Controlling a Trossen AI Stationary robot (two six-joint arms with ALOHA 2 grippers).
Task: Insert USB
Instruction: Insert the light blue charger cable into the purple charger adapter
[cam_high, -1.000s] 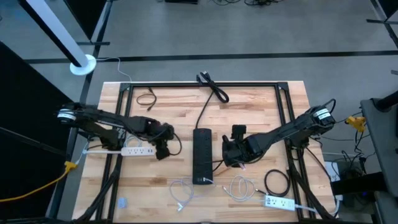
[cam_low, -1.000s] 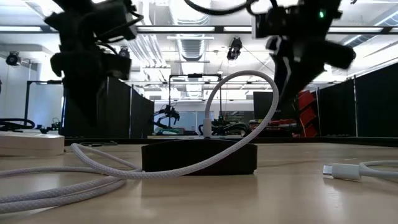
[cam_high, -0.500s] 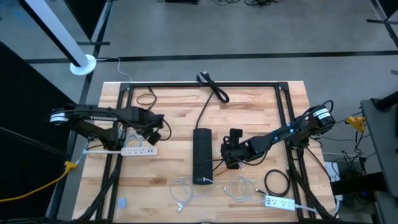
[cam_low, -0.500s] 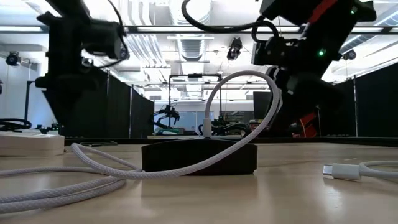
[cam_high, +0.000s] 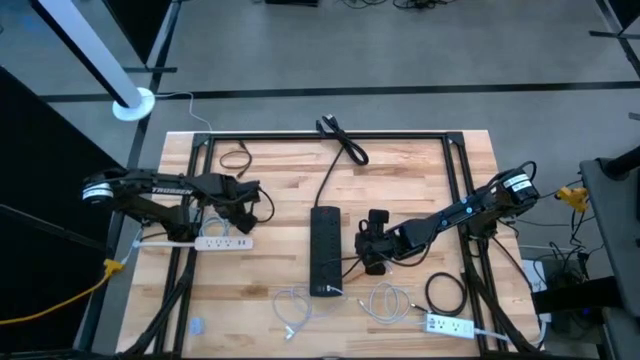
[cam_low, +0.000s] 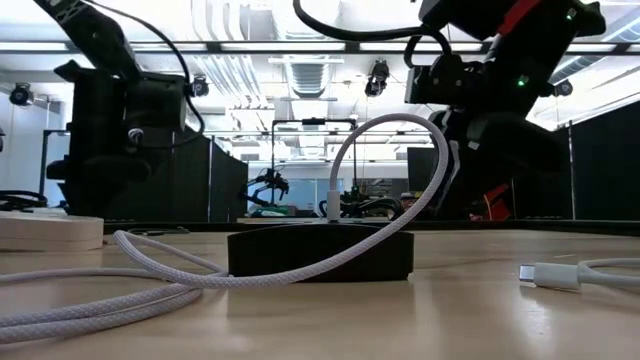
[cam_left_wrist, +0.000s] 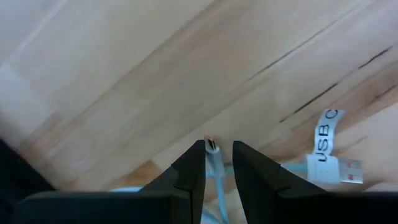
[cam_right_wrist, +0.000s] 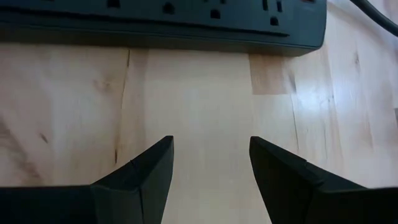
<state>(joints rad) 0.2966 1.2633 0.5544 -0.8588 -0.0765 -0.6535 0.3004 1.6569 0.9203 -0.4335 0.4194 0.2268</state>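
My left gripper (cam_high: 245, 196) hangs over the left half of the table, just beyond the white power strip (cam_high: 222, 241). It is a little open over a pale USB cable (cam_left_wrist: 214, 163), whose metal plug tip shows between the fingertips. A second plug with a "USB C" tag (cam_left_wrist: 328, 134) lies on the wood nearby. My right gripper (cam_high: 371, 250) stands open beside the black power strip (cam_high: 325, 250), with bare wood between its fingers (cam_right_wrist: 208, 162). In the low view a white braided cable (cam_low: 400, 150) arcs up from a socket in the black strip (cam_low: 320, 255). My left gripper is above the pale USB cable, with the plug seen through the gap between its two fingers. The metal tip (cam_left_wrist: 212, 145) shows past the fingertips, and the cable runs back below them. The fingers slant down from above toward the table.
Loose white cables (cam_high: 293, 306) (cam_high: 387, 300) lie near the table's front edge. A black cable coil (cam_high: 445, 293) and a second white strip (cam_high: 446, 325) are at the front right. A small black cable (cam_high: 235, 158) lies at the far left, and the black strip's cord (cam_high: 342, 145) runs to the far edge.
My left gripper has moved toward the table's far edge and a little to the left, away from the black strip. My right gripper has sunk lower beside the black strip and shifted slightly toward it.
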